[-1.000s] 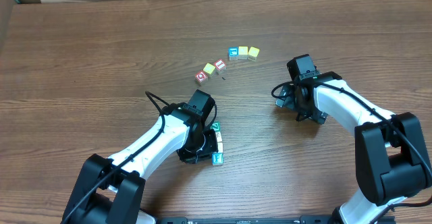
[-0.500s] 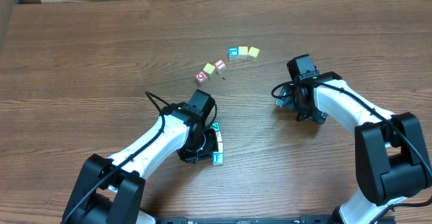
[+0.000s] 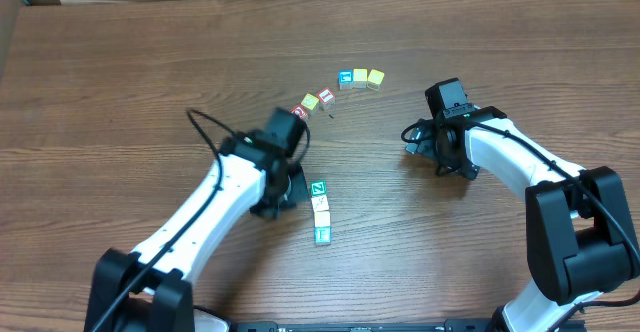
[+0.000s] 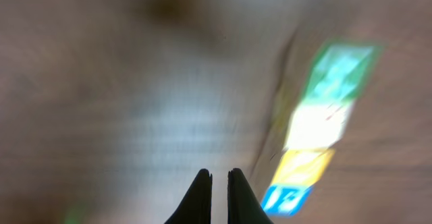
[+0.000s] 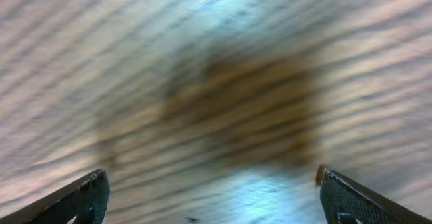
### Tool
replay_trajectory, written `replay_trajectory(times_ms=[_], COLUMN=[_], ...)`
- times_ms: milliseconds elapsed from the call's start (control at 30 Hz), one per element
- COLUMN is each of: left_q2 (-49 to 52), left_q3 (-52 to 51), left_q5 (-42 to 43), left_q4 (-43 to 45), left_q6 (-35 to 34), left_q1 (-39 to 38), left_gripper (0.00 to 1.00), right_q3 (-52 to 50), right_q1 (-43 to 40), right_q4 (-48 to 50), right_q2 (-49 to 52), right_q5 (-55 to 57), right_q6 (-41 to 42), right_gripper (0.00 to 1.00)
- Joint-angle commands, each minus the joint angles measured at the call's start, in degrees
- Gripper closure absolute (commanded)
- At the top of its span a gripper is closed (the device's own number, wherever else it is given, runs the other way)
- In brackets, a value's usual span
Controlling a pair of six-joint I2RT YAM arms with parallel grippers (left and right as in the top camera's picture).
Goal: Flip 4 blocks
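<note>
Nearest the robot, the teal-blue wooden cube [image 3: 322, 235] with a white letter on top ends a short column. The plain yellow wooden cube [image 3: 322, 219], the pale cream wooden cube [image 3: 320, 203] and the green-faced Z cube [image 3: 318, 188] run away from it, each seemingly touching the next. And there's the change: a second ago the left arm sat right over this column, and now it has swung off to the left, so all four stand in plain view. The left gripper [image 4: 218, 177] has its fingers pressed together with nothing between them, and in its own blurred view the column lies just off to one side. That reads as the shut gripper moving away from the column, with the flipping likely done or close to it.

The column's long axis runs near to far, leaning slightly left at the Z end.

Well apart on the right, the right gripper [image 5: 216, 204] hangs spread wide over bare brown wooden table [image 3: 120, 92]. Farthest out lies a loose arc of other small cubes [image 3: 346, 77], untouched.
</note>
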Motion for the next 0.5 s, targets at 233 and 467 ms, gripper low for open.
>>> replay_trajectory(times_ms=[233, 467], left_q2=[0.17, 6.29], left_q3=[3.45, 3.37], left_q5=[-1.51, 2.99], left_q4=[4.39, -0.79], left_q6=[2.40, 2.43], left_q1=[4.02, 2.21], left_gripper=[0.96, 0.96], right_q3=[-0.24, -0.35], right_q1=[1.07, 1.46], right_q4=[0.35, -0.24], right_q2=[0.26, 0.26], right_q5=[-18.67, -18.43], right_q6=[-1.16, -2.19], right_gripper=[0.96, 0.96])
